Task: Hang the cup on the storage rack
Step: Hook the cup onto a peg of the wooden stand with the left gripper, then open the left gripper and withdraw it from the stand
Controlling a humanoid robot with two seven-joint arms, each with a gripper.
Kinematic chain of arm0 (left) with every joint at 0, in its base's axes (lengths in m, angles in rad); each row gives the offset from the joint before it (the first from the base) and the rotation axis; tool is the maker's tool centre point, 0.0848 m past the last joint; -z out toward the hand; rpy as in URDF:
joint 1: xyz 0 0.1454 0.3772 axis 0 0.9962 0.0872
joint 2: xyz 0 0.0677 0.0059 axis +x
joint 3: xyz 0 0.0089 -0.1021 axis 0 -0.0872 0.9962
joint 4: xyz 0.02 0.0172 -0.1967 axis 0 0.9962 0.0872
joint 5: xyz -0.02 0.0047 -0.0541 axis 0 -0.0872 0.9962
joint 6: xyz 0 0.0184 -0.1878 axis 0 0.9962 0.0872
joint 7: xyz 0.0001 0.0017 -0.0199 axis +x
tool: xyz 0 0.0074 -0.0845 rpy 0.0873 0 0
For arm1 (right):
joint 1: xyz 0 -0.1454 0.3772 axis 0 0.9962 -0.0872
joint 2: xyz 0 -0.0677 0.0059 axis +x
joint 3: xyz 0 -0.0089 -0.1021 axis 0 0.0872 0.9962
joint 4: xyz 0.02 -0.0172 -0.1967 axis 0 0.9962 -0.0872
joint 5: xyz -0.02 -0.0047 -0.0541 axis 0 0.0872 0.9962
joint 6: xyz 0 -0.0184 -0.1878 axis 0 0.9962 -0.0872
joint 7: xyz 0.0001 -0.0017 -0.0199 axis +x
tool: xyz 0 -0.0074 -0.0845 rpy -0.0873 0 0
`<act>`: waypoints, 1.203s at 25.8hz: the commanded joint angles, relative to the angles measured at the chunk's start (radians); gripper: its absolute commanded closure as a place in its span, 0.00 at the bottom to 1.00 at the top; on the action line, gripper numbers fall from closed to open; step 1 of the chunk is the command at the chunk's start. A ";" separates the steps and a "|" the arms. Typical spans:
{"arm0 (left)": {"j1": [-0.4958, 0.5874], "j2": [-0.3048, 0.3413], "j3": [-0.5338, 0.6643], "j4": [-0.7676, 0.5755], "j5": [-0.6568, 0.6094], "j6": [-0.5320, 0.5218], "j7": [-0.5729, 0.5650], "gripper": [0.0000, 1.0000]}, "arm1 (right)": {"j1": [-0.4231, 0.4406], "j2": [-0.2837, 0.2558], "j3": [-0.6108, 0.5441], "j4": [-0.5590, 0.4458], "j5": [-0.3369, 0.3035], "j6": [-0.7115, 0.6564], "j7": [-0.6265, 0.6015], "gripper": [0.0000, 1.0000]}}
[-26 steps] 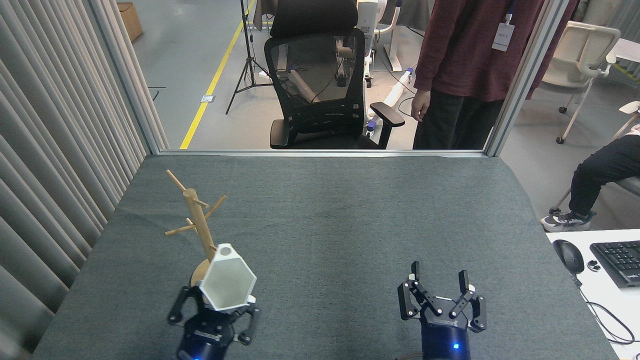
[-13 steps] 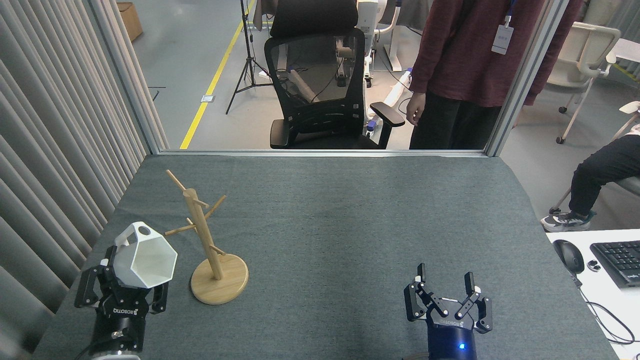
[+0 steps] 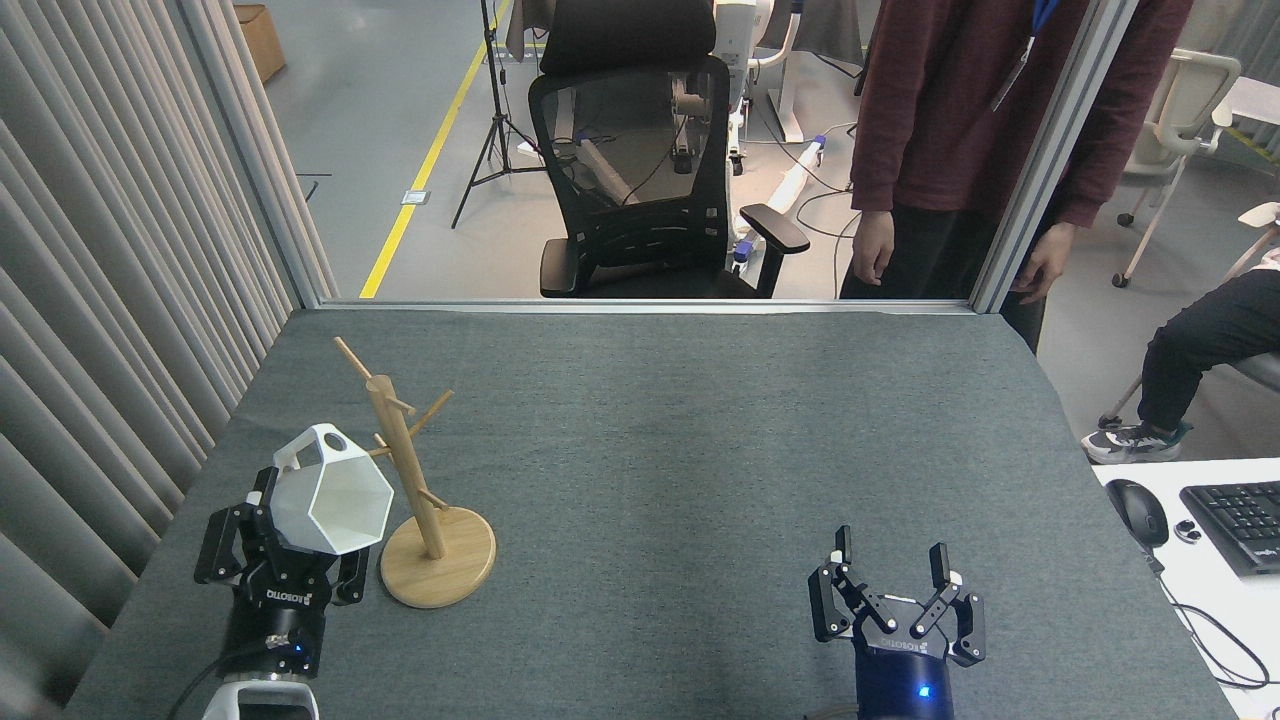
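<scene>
My left gripper (image 3: 300, 520) is shut on the white hexagonal cup (image 3: 335, 495), held tilted above the table with its mouth facing me and its holed rim tab up at the top. The tab sits just left of the storage rack (image 3: 410, 470), a light wooden post with slanted pegs on a round disc base; the cup covers the tip of the peg that points left. My right gripper (image 3: 890, 565) stands open near the table's front right, with nothing between its fingers.
Grey cloth covers the table (image 3: 680, 450). A pleated curtain (image 3: 90, 300) runs along the left side. Beyond the far edge stand a black office chair (image 3: 640, 180) and a person in a dark red top (image 3: 950, 140). A mouse and keyboard (image 3: 1235, 520) lie on a desk at right.
My left gripper carried the cup from in front of the rack out to the left, then back right and up toward the left peg. The right gripper barely moved. The person shifted right.
</scene>
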 commanded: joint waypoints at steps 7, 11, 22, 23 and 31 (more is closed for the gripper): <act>0.002 -0.001 -0.041 0.003 -0.005 -0.002 -0.001 0.55 | 0.002 0.003 0.000 0.000 -0.002 0.001 0.000 0.02; -0.004 -0.007 -0.073 0.026 -0.009 -0.002 -0.001 0.42 | 0.002 0.001 -0.002 0.000 -0.004 0.001 -0.002 0.02; 0.025 -0.011 -0.098 0.027 -0.006 -0.047 0.001 0.00 | 0.002 0.003 -0.003 0.002 -0.005 0.000 -0.005 0.02; 0.045 -0.011 -0.101 0.022 -0.006 -0.047 0.001 0.00 | 0.002 0.003 -0.003 0.002 -0.005 0.000 -0.005 0.02; 0.183 -0.031 -0.110 -0.065 0.032 -0.076 0.019 0.00 | 0.000 0.000 -0.003 0.000 -0.005 -0.003 -0.005 0.02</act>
